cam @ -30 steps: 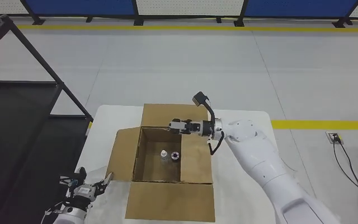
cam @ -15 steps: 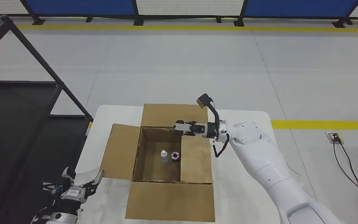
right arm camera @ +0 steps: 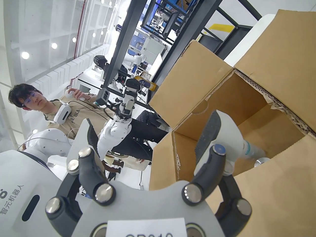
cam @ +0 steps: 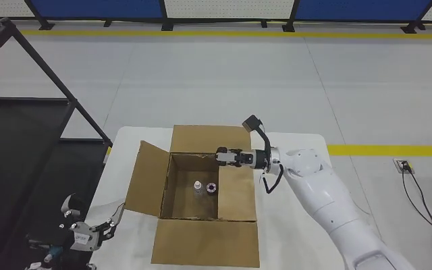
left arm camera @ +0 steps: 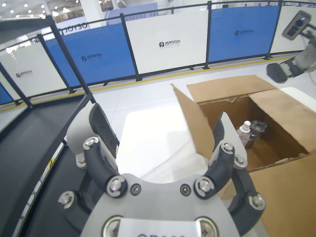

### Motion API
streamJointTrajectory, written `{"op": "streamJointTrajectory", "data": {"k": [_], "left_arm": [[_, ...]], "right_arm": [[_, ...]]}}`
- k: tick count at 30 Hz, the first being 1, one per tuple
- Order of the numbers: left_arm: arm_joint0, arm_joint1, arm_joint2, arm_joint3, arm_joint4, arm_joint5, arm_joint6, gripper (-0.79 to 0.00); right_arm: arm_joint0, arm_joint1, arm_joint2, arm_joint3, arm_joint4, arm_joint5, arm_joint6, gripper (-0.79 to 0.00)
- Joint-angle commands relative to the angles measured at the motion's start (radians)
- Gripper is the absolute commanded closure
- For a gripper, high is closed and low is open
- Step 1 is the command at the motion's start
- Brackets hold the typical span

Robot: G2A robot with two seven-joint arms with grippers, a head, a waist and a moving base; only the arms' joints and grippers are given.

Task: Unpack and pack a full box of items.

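An open cardboard box [cam: 202, 239] stands on the white table [cam: 287, 209] with its flaps spread. On its floor are a small white bottle [cam: 197, 186] and a dark round jar [cam: 212, 187], which also lie close together in the left wrist view as the bottle [left arm camera: 243, 130] and the jar [left arm camera: 258, 128]. My right gripper [cam: 223, 156] hangs open and empty at the box's far right corner, above the rim; its own view looks across the box [right arm camera: 195, 75]. My left gripper [left arm camera: 160, 127] is open and empty, raised at the table's near left corner [cam: 111, 219], short of the left flap [left arm camera: 195, 122].
A black metal rack [cam: 40, 155] stands to the left of the table, close to my left arm. The left flap [cam: 145, 179] stands tilted upward. Bare tabletop lies to the right of the box. A seated person [right arm camera: 71, 104] is beyond my left arm.
My left gripper has drawn back toward the near left, away from the box's left flap, which now stands steeper. My right gripper has shifted slightly to the right along the far rim.
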Motion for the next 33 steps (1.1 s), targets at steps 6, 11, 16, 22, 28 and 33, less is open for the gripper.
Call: {"op": "streamJointTrajectory", "data": {"k": [6,11,16,22,28,33], "left_arm": [[-0.040,0.002,0.132,-0.083,0.127,-0.103,-0.090,-0.785],[-0.207,-0.003,0.295,-0.014,0.190,-0.143,-0.237,-0.785],[-0.392,-0.019,0.445,0.099,0.137,-0.173,-0.397,-0.785],[-0.598,-0.040,0.548,0.257,-0.101,-0.241,-0.625,-0.785],[-0.630,-0.041,0.555,0.274,-0.130,-0.261,-0.683,-0.785],[-0.630,-0.041,0.555,0.274,-0.130,-0.261,-0.683,-0.785]], "right_arm": [[-0.079,0.061,0.053,-0.107,-0.048,-0.031,-0.031,-0.785],[-0.155,0.114,0.115,-0.199,-0.036,-0.050,-0.049,-0.785],[-0.240,0.170,0.190,-0.260,-0.039,-0.074,-0.074,-0.785],[-0.343,0.229,0.292,-0.297,-0.028,-0.080,-0.080,-0.785],[-0.361,0.240,0.315,-0.292,-0.014,-0.070,-0.070,-0.785],[-0.361,0.240,0.315,-0.292,-0.014,-0.070,-0.070,-0.785]]}}
